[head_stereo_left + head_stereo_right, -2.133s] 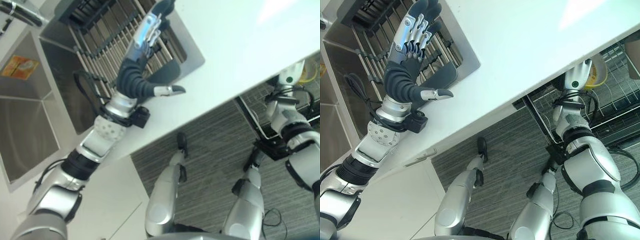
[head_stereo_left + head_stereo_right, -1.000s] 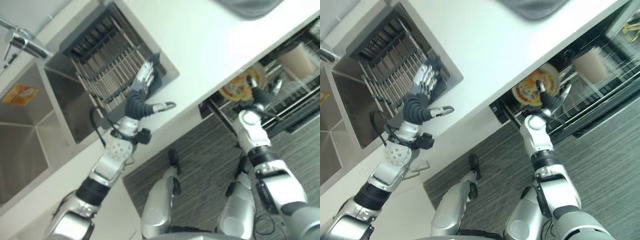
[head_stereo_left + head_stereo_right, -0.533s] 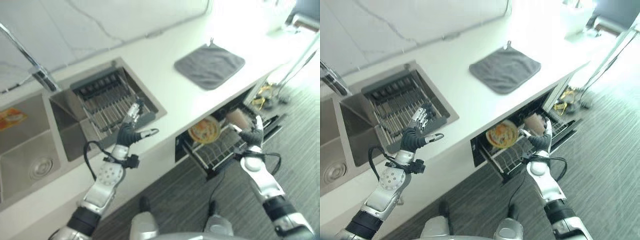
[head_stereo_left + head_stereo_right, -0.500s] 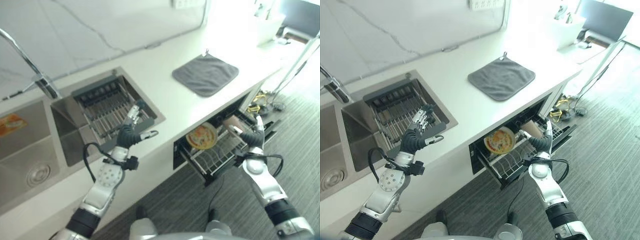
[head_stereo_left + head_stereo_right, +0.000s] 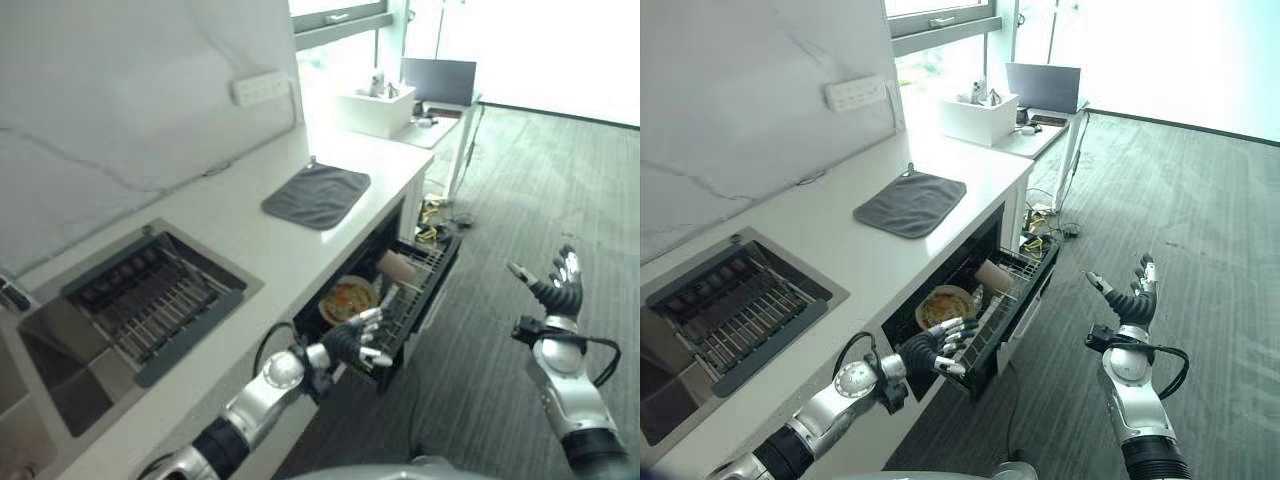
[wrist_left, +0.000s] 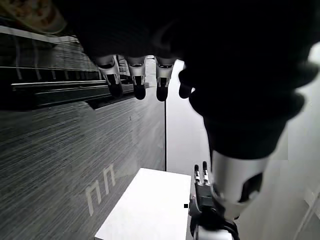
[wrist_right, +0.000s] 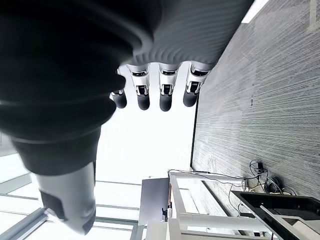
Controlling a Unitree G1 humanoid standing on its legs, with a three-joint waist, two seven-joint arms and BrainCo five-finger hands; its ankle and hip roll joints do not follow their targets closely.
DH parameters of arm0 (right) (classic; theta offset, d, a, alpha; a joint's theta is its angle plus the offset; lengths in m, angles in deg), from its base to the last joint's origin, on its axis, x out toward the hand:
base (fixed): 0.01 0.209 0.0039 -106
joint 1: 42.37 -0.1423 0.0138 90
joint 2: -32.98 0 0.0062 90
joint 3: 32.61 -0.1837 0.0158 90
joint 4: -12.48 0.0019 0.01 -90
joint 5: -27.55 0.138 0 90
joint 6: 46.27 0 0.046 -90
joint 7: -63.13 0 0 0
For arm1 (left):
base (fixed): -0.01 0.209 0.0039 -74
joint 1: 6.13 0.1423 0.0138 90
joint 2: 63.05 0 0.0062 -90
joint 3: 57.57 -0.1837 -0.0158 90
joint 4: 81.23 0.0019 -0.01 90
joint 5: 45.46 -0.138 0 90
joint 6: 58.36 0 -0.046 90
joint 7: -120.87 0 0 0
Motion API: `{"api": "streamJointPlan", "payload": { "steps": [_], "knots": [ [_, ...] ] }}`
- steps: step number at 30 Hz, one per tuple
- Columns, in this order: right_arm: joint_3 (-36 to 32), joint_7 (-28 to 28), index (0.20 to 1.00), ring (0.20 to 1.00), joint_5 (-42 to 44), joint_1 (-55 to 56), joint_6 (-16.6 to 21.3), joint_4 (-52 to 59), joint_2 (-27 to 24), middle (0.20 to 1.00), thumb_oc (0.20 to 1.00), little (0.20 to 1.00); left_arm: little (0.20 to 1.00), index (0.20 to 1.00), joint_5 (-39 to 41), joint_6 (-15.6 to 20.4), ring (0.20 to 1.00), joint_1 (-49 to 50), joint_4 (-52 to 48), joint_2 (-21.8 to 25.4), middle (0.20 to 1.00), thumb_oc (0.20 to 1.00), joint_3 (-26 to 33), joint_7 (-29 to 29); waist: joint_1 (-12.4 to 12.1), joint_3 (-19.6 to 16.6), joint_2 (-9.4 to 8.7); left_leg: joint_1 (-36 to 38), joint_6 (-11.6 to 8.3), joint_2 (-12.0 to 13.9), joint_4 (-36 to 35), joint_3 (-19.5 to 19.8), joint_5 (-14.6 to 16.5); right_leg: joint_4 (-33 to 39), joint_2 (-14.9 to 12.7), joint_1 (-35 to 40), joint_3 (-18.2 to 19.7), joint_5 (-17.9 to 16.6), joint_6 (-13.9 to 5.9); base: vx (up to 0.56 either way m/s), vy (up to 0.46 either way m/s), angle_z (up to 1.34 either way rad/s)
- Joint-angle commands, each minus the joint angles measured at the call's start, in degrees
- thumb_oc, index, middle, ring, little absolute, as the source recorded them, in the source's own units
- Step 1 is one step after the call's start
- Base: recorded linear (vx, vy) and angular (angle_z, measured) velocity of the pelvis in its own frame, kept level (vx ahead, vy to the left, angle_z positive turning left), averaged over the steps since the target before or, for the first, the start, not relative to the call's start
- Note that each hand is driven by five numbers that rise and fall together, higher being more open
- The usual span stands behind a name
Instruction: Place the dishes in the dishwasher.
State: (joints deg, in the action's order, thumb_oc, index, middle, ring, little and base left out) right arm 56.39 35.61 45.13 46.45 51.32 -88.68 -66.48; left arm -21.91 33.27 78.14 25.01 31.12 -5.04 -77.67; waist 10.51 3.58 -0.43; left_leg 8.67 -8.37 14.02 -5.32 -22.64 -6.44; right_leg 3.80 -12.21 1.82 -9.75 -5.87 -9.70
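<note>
Two dishes sit in the pulled-out rack [image 5: 425, 262] of the dishwasher [image 5: 902, 318] under the tabletop [image 5: 250, 235]: a plate [image 5: 348, 298] with an orange-and-yellow print, lying face up at the near end, and a pale cup [image 5: 397, 266] lying on its side just beyond.

Left robot hand [image 5: 352, 342]: low, right at the rack's near front corner, fingers loosely spread, thumb apart, nothing held (cannot tell whether the tips touch the wire). Right robot hand [image 5: 558, 292]: up in the air over the floor [image 5: 500, 200], well to the right of the rack, fingers splayed, empty too.

Handling, as a guess:
- Plate: probably stiff, glossy, breakable. Best pinched at the rim, thumb on one face and fingers on the other. Likely to slip if taken flat.
- Cup: light, liable to roll. Best wrapped round the body, or hooked at the mouth. Material hard to tell.
- Rack: wire, on runners. Should slide under a flat push on the front edge.

Around:
- Grey cloth [image 5: 316, 195] flat on the tabletop, above the dishwasher.
- Drainer [image 5: 150, 295] in the sink on the left, with no dishes to be seen in it.
- White box [image 5: 375, 108] at the far end.

In the way: little. Mind the tabletop edge overhanging the rack, and the wire tines near the plate, apt to catch fingertips.
</note>
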Motion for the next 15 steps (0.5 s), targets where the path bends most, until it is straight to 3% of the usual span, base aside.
{"api": "streamJointPlan", "payload": {
  "steps": [1, 3, 5, 6, 8, 13, 14, 15],
  "knots": [
    [-1.8, 3.0, 1.0, 1.0, 7.7, -6.1, 5.9, 0.8, -1.4, 1.0, 1.0, 1.0, 1.0, 1.0, -7.8, -5.0, 1.0, -1.6, 16.8, -4.7, 1.0, 1.0, 2.7, 7.4, 0.1, 4.1, -0.27, 1.8, 1.63, 0.5, 3.2, -0.3, 5.6, -6.5, 1.9, 3.6, -0.3, 7.1, -0.06, -0.08, 0.036, -0.31],
    [-3.2, 3.1, 1.0, 1.0, 12.0, -5.5, 7.3, -0.3, -0.1, 1.0, 1.0, 1.0, 1.0, 1.0, -13.9, -6.5, 1.0, 0.2, 32.6, -7.8, 1.0, 1.0, 6.7, 12.9, 0.0, 4.1, -0.07, 1.3, 0.78, 2.0, 2.3, -0.7, 3.9, -6.8, 1.8, 3.8, -0.6, 7.8, 0.12, 0.0, 0.045, -0.18],
    [-4.7, 3.4, 1.0, 1.0, 17.3, -4.9, 7.7, -1.3, 0.8, 1.0, 1.0, 1.0, 1.0, 1.0, -12.9, -10.7, 1.0, 1.8, 44.6, -8.4, 1.0, 1.0, 11.0, 24.1, -0.8, 4.4, -0.03, 0.3, 0.42, 2.6, 2.7, 0.3, 3.6, -8.3, 1.8, 3.8, -1.2, 9.2, 0.4, 0.03, 0.033, 0.15],
    [-4.8, 3.5, 1.0, 1.0, 18.1, -4.9, 7.7, -1.4, 0.9, 1.0, 1.0, 1.0, 1.0, 1.0, -11.0, -11.9, 1.0, 1.8, 45.6, -8.4, 1.0, 1.0, 11.7, 25.4, -0.8, 4.4, -0.06, 0.1, 0.4, 2.7, 2.8, 0.4, 3.6, -8.7, 1.8, 3.7, -1.3, 9.5, 0.45, 0.06, 0.02, 0.07],
    [-5.1, 4.4, 1.0, 1.0, 23.0, -4.1, 7.7, -2.6, 2.9, 1.0, 1.0, 1.0, 1.0, 1.0, -11.2, -16.0, 1.0, 3.2, 52.5, -8.1, 1.0, 1.0, 18.9, 26.0, -1.9, 4.4, -0.16, -1.2, 0.56, 3.2, 4.3, 1.9, 3.8, -11.7, 2.1, 3.6, -1.5, 11.7, 1.44, 0.12, -0.019, 0.15],
    [-6.1, 8.5, 1.0, 1.0, 30.0, -3.0, 8.2, -7.8, 5.9, 1.0, 1.0, 1.0, 1.0, 1.0, -9.3, -16.2, 1.0, 5.9, 58.3, -7.4, 1.0, 1.0, 24.7, 28.0, -3.8, 5.1, 0.0, -3.4, 1.42, 2.5, 8.7, 5.6, 5.6, -17.6, 2.7, 3.1, -2.2, 15.3, 3.23, 0.2, -0.006, 0.33],
    [-6.0, 11.2, 1.0, 1.0, 34.5, -4.0, 7.9, -12.0, 7.0, 1.0, 1.0, 1.0, 1.0, 1.0, -5.8, -14.9, 1.0, 7.5, 58.1, -8.2, 1.0, 1.0, 25.9, 28.4, -6.0, 6.4, 1.3, -6.1, 1.35, 1.7, 11.2, 8.1, 6.0, -20.7, 2.0, 1.9, -3.6, 16.9, 4.04, 0.19, 0.102, 0.31],
    [-6.0, 11.9, 1.0, 1.0, 35.9, -4.5, 8.1, -13.0, 7.1, 1.0, 1.0, 1.0, 1.0, 1.0, -5.4, -14.6, 1.0, 7.7, 58.0, -8.4, 1.0, 1.0, 25.9, 28.3, -6.4, 6.7, 1.55, -6.8, 1.35, 1.6, 11.6, 8.5, 6.1, -21.3, 1.8, 1.5, -3.9, 17.2, 4.15, 0.14, 0.109, 0.26]
  ]
}}
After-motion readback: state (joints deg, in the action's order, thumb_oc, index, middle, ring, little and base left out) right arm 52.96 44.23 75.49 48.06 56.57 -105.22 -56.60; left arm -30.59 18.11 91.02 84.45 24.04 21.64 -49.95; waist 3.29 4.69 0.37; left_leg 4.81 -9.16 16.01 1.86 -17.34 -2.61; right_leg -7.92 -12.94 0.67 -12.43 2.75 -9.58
